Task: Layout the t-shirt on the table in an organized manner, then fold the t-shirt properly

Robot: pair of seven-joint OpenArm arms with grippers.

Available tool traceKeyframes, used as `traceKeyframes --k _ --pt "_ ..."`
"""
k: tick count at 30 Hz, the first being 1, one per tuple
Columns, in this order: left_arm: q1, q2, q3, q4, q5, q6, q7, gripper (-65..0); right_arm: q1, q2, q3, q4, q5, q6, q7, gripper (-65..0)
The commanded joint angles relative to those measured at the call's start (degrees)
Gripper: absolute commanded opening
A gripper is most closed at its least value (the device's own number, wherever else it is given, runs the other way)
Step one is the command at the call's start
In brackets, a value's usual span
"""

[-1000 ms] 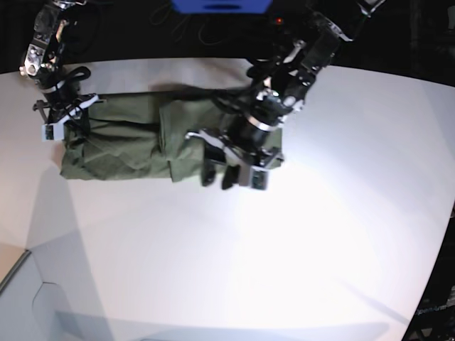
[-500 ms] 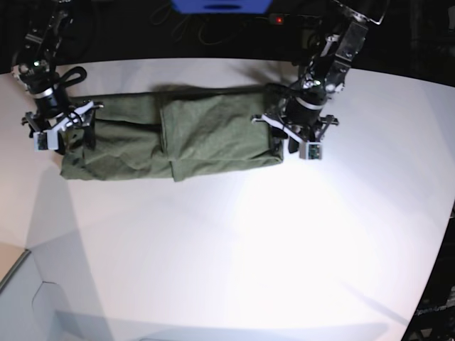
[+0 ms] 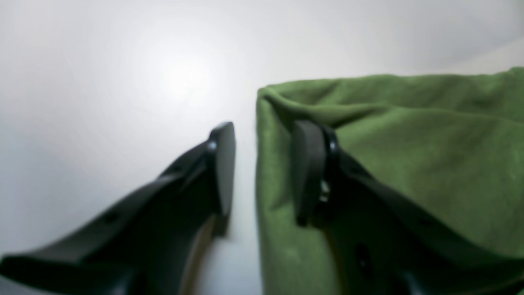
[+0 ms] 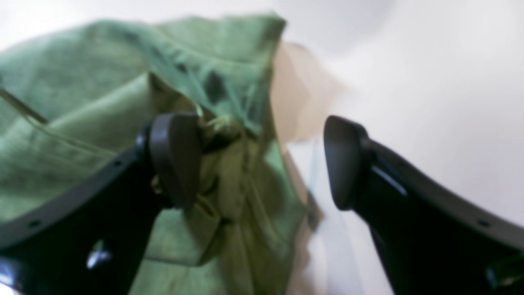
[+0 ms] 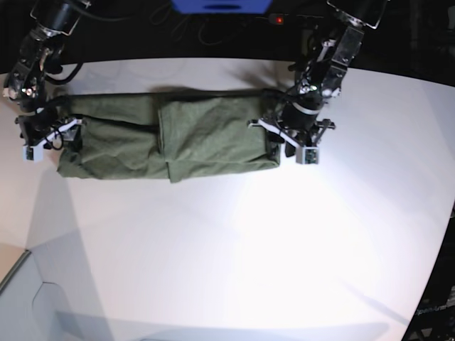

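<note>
Base view: the bare white table [image 5: 234,263] fills the lower and middle frame, and beyond that open stretch the shirt [image 5: 170,138] lies as a long olive band across the upper left and centre, folded over itself with a lapped edge near its middle. At the band's right end the left gripper [image 5: 291,150] points down at the cloth's edge; at the band's left end, by the upper left of the frame, the right gripper [image 5: 44,142] sits at the shirt's corner. In the left wrist view the left gripper [image 3: 262,168] has its jaws partly apart, straddling the shirt's [image 3: 409,155] edge: the right-hand finger lies over green cloth, the left-hand one over bare table [image 3: 102,82], and nothing is pinched between them. In the right wrist view the right gripper [image 4: 262,159] stands wide open, gripping nothing; bunched shirt [image 4: 82,123] folds touch the left-hand finger, while the right-hand finger is over white table [image 4: 430,73], well clear of the cloth.
</note>
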Motion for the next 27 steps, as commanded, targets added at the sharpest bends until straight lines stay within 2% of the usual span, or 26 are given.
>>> traceKeyframes --k 1,12,14,16,17,21,27 --pt "-0.39 -0.26 -0.13 0.47 0.09 -0.08 -0.33 -42.4 0.37 1.32 -0.31 0.94 0.61 0.22 1.13 -18.2" --pt "-1.36 -0.17 -0.13 0.38 0.17 -0.08 -0.33 -42.4 -2.97 -0.79 -1.54 0.85 0.70 0.48 0.87 -18.7" --pt "-1.53 -0.17 -0.22 0.29 0.17 -0.08 -0.33 -42.4 -3.15 -1.49 -1.62 0.85 0.70 0.57 0.87 -21.0" --pt "-1.53 -0.17 -0.22 0.29 0.17 -0.08 -0.33 -42.4 -3.41 -1.58 -1.71 0.85 0.70 0.57 0.78 -29.0" --pt "-1.53 -0.17 -0.22 0.29 0.17 -0.08 -0.33 -42.4 -3.77 -1.84 -2.06 1.03 0.70 0.66 0.78 -35.1" --pt "-1.62 -0.17 -0.31 0.29 0.26 -0.08 -0.33 -42.4 -4.21 -1.76 -4.79 1.21 0.79 0.66 0.78 -65.0" --pt "-2.23 -0.17 -0.31 0.29 0.26 -0.08 -0.33 -42.4 -4.29 -1.76 -4.79 3.84 0.96 0.66 0.78 -65.0"
